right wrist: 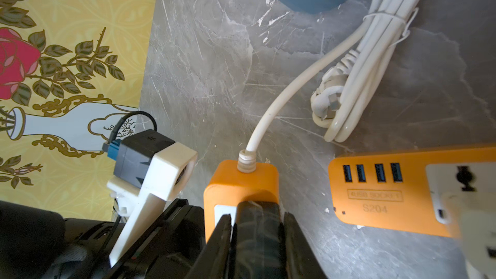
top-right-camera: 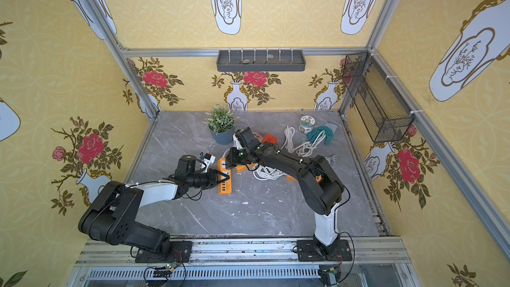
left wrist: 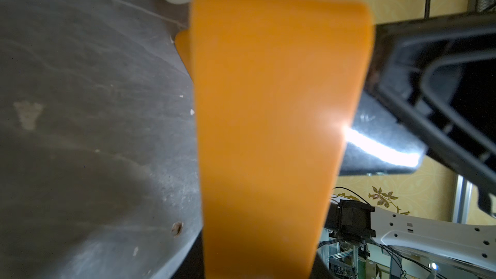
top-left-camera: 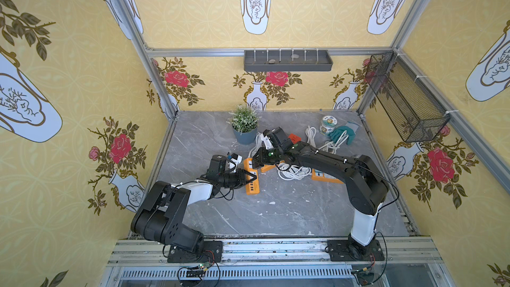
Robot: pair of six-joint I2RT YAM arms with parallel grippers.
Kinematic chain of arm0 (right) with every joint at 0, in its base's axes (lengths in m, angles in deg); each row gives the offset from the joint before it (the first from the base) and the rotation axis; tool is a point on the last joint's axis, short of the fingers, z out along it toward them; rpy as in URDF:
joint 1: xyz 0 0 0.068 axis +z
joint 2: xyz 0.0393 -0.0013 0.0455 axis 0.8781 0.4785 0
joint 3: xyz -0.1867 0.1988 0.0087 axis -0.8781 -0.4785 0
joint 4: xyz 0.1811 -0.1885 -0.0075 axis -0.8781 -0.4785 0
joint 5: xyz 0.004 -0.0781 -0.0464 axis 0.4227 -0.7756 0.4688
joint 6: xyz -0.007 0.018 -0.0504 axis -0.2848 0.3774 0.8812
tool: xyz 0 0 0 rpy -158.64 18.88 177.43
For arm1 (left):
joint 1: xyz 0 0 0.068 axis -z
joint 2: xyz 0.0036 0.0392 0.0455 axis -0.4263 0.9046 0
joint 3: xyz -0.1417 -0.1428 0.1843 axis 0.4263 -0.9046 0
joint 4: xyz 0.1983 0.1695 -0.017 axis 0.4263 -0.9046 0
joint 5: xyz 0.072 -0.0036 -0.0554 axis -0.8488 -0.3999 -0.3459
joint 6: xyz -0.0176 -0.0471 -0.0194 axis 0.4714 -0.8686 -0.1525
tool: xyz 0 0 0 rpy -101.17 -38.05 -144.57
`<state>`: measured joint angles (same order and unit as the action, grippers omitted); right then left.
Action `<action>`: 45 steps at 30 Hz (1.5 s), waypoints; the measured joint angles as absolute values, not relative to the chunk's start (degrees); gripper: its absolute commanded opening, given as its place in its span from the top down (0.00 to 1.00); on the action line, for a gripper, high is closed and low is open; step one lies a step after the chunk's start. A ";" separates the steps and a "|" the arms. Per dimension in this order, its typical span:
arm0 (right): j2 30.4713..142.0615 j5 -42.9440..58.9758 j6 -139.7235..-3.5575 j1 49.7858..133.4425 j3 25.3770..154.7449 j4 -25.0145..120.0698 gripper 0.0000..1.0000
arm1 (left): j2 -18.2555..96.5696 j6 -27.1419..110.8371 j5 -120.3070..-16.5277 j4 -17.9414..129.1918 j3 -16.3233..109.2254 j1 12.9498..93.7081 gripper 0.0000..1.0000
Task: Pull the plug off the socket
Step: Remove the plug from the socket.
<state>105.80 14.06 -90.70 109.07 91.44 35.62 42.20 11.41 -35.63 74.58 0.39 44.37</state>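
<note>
An orange socket strip [top-left-camera: 251,187] is held up off the grey marble table [top-left-camera: 276,211], left of centre in both top views. My left gripper [top-left-camera: 250,180] comes in from the left and is shut across the strip's thickness; in the left wrist view the strip's orange side [left wrist: 268,103] fills the space between the jaws. A black plug [right wrist: 259,224] sits in the strip's far end [right wrist: 241,183], beside the white cord's exit [right wrist: 245,162]. My right gripper [right wrist: 259,218] is shut on that plug, one finger on each side. In a top view the right gripper [top-right-camera: 230,160] hides the plug.
A second orange strip [right wrist: 389,197] with USB ports lies close to the right. Coiled white cables [top-left-camera: 294,171] lie under the right arm. A potted plant [top-left-camera: 244,125], a red box [top-left-camera: 294,137], a tin [top-left-camera: 328,125] and a green glove [top-left-camera: 343,133] stand behind.
</note>
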 measured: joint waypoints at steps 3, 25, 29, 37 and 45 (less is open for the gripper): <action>105.78 11.74 -91.80 110.86 90.63 37.39 0.90 | 43.25 9.73 -34.15 77.20 -1.05 43.12 0.85; 95.05 15.50 -99.27 104.48 80.81 41.34 0.92 | 44.04 22.71 -33.23 63.28 9.20 43.62 0.90; 96.75 16.62 -100.78 104.00 81.78 40.60 0.92 | 42.71 23.17 -38.43 56.00 11.50 45.02 0.90; 97.08 18.41 -100.76 104.28 80.68 42.89 0.86 | 39.89 23.06 -39.96 52.48 11.50 45.02 0.90; 99.03 25.03 -102.29 103.63 78.74 51.20 0.50 | 35.91 19.56 -42.87 52.37 10.84 45.81 0.90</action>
<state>99.03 25.03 -102.29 103.63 78.74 51.20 35.91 19.56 -42.87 52.37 10.84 45.81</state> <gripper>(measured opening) 0.498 0.373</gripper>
